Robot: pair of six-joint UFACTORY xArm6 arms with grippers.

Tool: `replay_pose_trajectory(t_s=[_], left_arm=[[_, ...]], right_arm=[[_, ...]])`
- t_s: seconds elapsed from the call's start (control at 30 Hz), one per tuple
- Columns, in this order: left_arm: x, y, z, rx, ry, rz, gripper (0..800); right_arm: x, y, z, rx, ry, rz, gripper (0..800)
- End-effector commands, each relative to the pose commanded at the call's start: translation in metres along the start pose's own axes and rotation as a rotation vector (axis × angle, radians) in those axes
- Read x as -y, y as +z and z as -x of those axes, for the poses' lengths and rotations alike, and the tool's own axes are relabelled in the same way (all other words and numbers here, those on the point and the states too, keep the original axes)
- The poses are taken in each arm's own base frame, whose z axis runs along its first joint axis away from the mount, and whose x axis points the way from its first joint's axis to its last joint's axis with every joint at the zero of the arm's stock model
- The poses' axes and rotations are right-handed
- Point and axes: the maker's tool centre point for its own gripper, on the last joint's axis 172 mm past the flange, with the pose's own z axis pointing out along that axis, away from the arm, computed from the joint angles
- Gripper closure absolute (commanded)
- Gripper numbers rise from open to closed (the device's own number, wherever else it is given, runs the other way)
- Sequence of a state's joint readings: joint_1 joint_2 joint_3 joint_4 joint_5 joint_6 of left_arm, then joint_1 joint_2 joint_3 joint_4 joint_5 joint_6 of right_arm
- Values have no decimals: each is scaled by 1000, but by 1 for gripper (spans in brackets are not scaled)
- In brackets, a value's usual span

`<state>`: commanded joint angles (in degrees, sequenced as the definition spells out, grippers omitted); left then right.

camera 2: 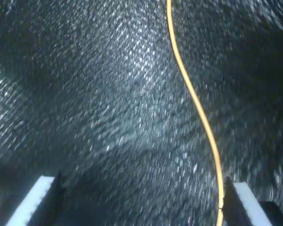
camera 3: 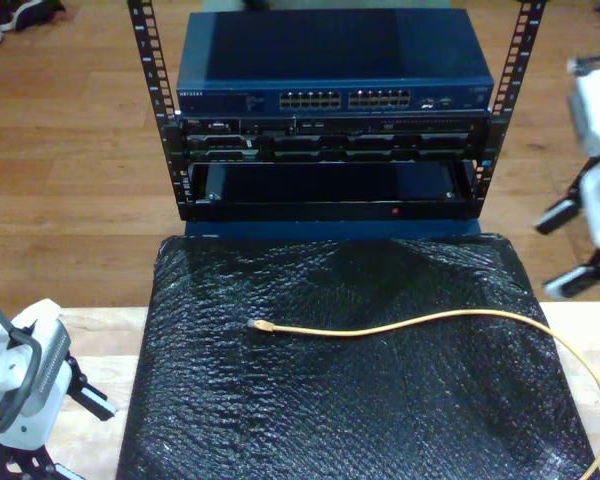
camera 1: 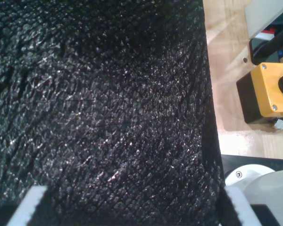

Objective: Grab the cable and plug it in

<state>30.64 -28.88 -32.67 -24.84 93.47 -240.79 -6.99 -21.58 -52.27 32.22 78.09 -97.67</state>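
The cable [camera 3: 410, 322] lies loose on a black textured mat [camera 3: 340, 400] spread over a wooden tabletop [camera 3: 90, 330]; in the exterior view its small clear plug [camera 3: 259, 326] rests near the middle of the mat, toward that view's left, and the yellow-orange line runs from there across to the exterior view's right, then curves down along the mat's edge toward the bottom right corner of that view; nothing grips it. Behind the mat stands a rack [camera 3: 330, 110] with a blue network switch [camera 3: 335, 60] on top, its rows of ports facing the mat.

My second end effector [camera 2: 141, 200] hangs over the mat with its two white fingertips [camera 2: 35, 197] spread wide apart; the cable [camera 2: 198, 113] snakes across the mat beneath it, well below both fingertips; nothing sits between the tips.

My first end effector [camera 1: 134, 205] is also spread, its white fingertips [camera 1: 28, 205] far apart over bare mat [camera 1: 99, 108]; beyond the mat's edge the wooden tabletop [camera 1: 226, 52] carries a yellow box with a red button [camera 1: 269, 92].

In the exterior view one white arm [camera 3: 20, 380] sits at the lower left and another white arm [camera 3: 595, 150], blurred, at the right edge; both are well apart from the plug.
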Motion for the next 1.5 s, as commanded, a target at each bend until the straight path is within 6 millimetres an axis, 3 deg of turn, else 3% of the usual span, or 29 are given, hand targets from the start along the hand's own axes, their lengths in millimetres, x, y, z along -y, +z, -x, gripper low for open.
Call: replay_pose_trajectory(t_s=[0.2,0.47,0.87,1.23,1.5], left_arm=[[7,6,-5,-5,-5,-14,0],[19,19,-13,44,-52,-16,0],[45,22,3,67,-198,-66,0],[49,23,8,67,-258,-75,0],[51,19,7,69,-318,-85,0]], right_arm=[[-3,41,-29,22,-41,-40,7],[-2,81,-62,109,-99,-52,7],[-11,144,-102,246,-120,-68,7],[-19,204,-107,474,-87,-18,6],[-15,249,-107,524,-32,-48,7]])
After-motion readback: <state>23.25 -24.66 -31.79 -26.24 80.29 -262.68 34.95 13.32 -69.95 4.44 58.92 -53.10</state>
